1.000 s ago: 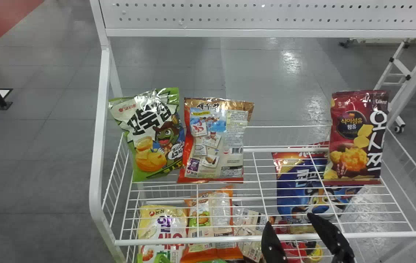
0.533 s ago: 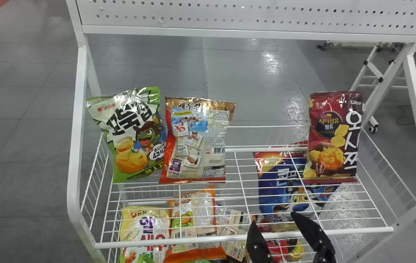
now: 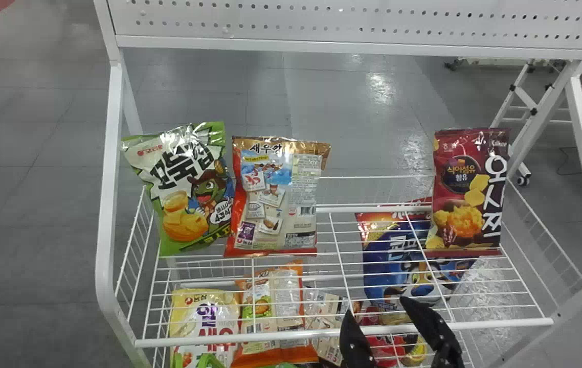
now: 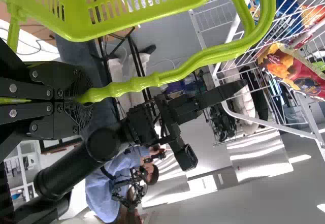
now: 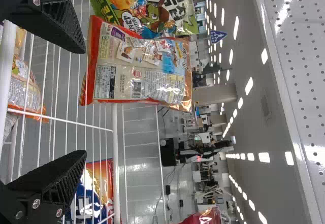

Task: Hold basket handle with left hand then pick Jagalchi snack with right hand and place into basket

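Which of the bags is the Jagalchi snack I cannot tell. The basket [image 4: 137,26] it is meant for is bright green, and the left wrist view gives its slotted wall and the long curved handle [image 4: 177,73], with the left gripper [image 4: 81,99] pinching the handle's end between its fingers. Of this same green, the head view has a little at its bottom edge, in front of the lower bags.

The right gripper [image 3: 377,306] is by the rack's front rail [image 3: 219,337], right of the middle, its two fingers spread well apart. The right wrist view looks out between the fingers of the right gripper [image 5: 84,101] towards the rack and adds the ceiling lights [image 5: 249,85] of the room beyond.

The head view lays out the rack best. On its upper shelf a green-and-white bag [image 3: 188,191] leans beside a red-and-beige bag [image 3: 281,199], while a dark red bag [image 3: 467,194] stands well apart to the right. Through the wires below appear a yellow bag [image 3: 204,317], an orange-edged bag [image 3: 270,312] beside it, and a blue bag [image 3: 396,266] farther right. A perforated panel [image 3: 347,25] spans the rack behind.
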`<move>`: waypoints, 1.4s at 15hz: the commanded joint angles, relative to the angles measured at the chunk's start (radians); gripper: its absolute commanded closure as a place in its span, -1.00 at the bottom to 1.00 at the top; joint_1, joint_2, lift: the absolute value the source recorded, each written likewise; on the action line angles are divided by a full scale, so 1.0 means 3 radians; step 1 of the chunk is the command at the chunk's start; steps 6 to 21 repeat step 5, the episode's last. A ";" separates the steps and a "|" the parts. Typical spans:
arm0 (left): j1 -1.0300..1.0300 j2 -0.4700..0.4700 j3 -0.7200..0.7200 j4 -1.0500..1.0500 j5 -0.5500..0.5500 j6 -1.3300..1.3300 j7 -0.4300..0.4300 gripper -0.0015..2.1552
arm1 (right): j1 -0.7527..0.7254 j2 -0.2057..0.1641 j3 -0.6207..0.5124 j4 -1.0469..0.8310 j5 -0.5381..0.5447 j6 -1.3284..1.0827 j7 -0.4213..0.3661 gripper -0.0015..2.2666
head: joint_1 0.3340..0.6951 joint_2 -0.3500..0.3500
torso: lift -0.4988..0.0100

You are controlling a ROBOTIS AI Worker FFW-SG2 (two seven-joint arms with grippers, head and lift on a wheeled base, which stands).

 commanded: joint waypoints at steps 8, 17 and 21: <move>-0.0016 0.0000 -0.0029 -0.0002 -0.0006 0.0020 -0.0033 0.99 | -0.0004 0.0003 0.0009 0.0006 -0.0037 0.0029 0.0000 -0.90 | 1.00 -0.24 | 0.93; -0.0016 0.0000 -0.0029 -0.0002 -0.0006 0.0020 -0.0033 0.99 | -0.0004 0.0003 0.0009 0.0006 -0.0037 0.0029 0.0000 -0.90 | 1.00 -0.24 | 0.93; -0.0016 0.0000 -0.0029 -0.0002 -0.0006 0.0020 -0.0033 0.99 | -0.0004 0.0003 0.0009 0.0006 -0.0037 0.0029 0.0000 -0.90 | 1.00 -0.24 | 0.93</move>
